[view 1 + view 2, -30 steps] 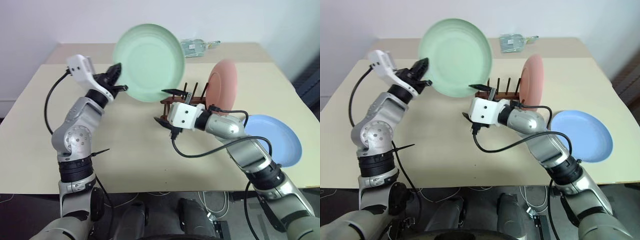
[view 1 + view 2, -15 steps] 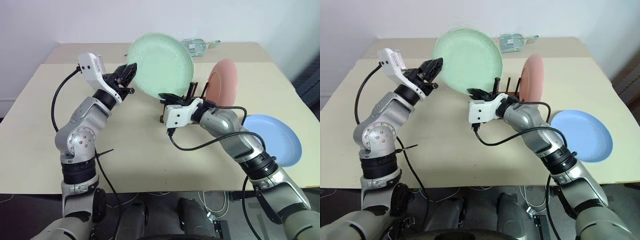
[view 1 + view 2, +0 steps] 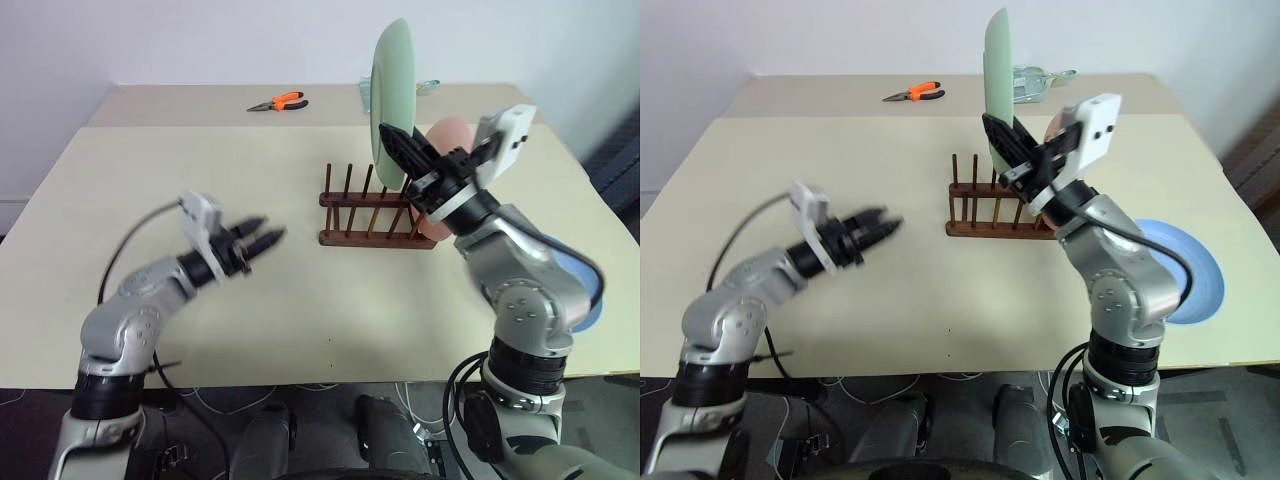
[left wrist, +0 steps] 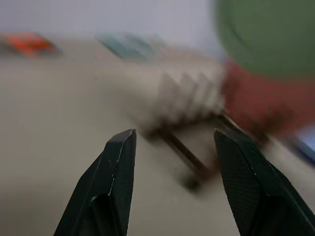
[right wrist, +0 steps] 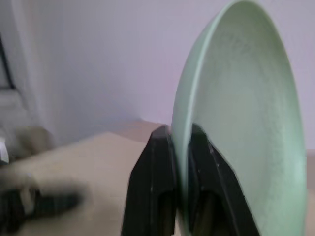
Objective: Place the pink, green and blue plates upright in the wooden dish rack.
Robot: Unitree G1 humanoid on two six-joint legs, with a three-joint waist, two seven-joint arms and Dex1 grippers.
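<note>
Jaws of the right gripper (image 5: 179,135) are clamped on the green plate's (image 3: 392,95) rim, and the plate is held upright above the wooden dish rack (image 3: 375,212). Jaws of the left gripper (image 3: 262,238) are parted and empty over the surface (image 3: 300,300).

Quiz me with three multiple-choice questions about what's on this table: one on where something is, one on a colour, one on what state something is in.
1. Where does the blue plate lie?
A. In the wooden rack
B. Flat on the table, by the robot's right arm
C. Beside the pliers

2. What colour are the pliers' handles?
A. Orange
B. Purple
C. White

3. How is the green plate now?
A. Flat on the table
B. Slotted in the rack
C. Held on edge above the wooden dish rack

Answers: 1 B, it rests flat near the table's edge. 2 A, they are bright orange. 3 C, the right gripper pinches its rim and the left gripper is open and empty.
</note>
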